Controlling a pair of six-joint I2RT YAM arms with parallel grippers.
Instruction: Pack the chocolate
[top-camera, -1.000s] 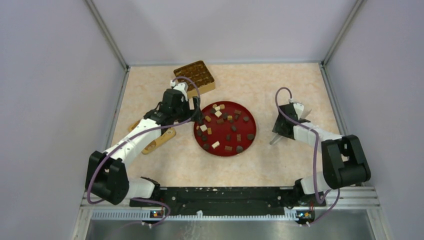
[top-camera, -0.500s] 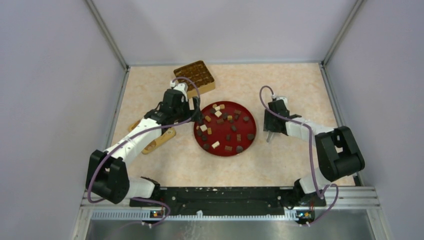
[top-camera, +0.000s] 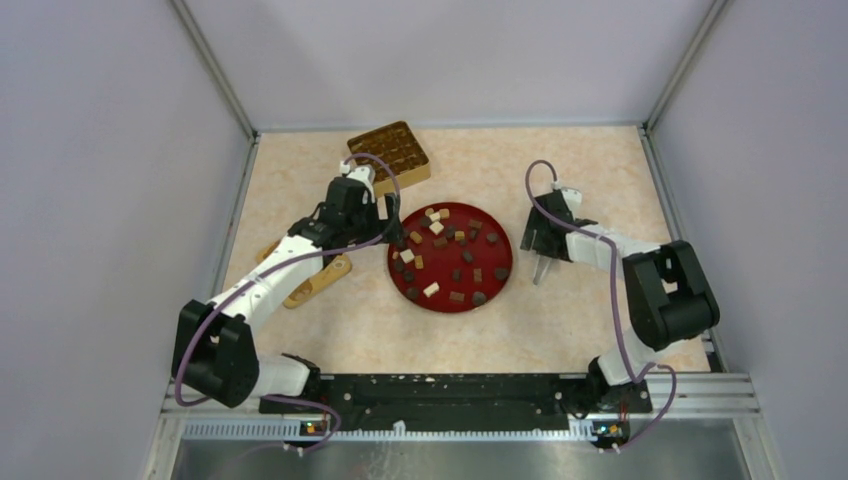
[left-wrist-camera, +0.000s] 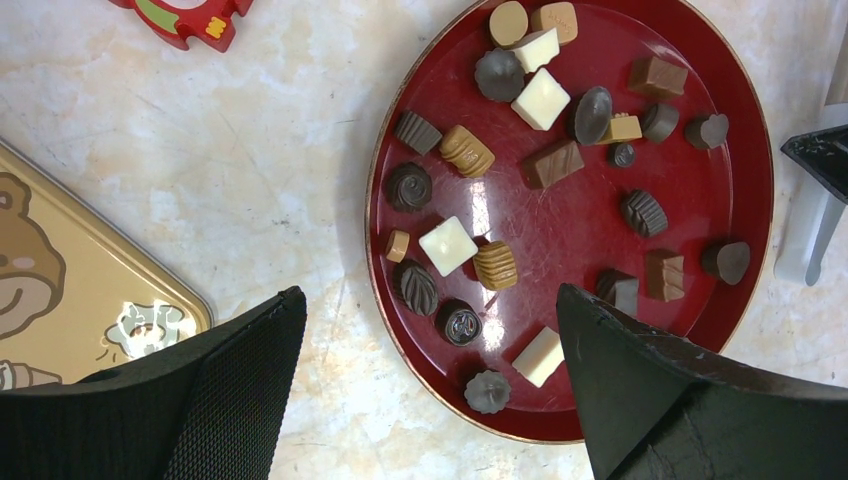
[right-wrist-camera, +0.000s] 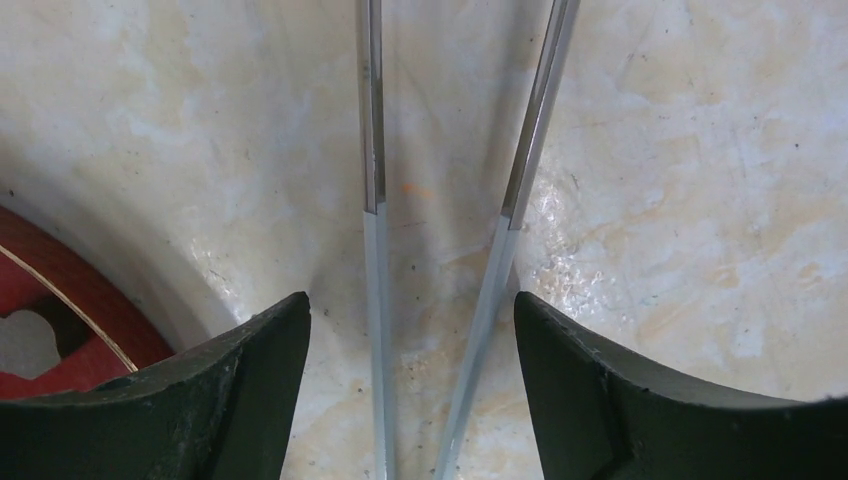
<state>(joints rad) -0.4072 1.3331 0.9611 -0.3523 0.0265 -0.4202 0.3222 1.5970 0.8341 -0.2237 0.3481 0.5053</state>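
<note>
The chocolate, several dark lumps and tan or white cubes, lies scattered on a red plate. My left gripper hovers open and empty over the plate's left edge. In the left wrist view its gripper spans a white cube and dark pieces on the plate. My right gripper is just right of the plate. It is open, with the two arms of metal tongs running out between its fingers, tips near the table.
A gold compartment tray stands at the back, beyond the left gripper. A bear-printed tan lid lies left of the plate under the left arm. A red-and-green item lies beside it. The tongs stop short of the plate's right rim.
My right gripper has swung left toward the plate and turned, and the tongs have turned with it. The left arm and the chocolate have not moved.
</note>
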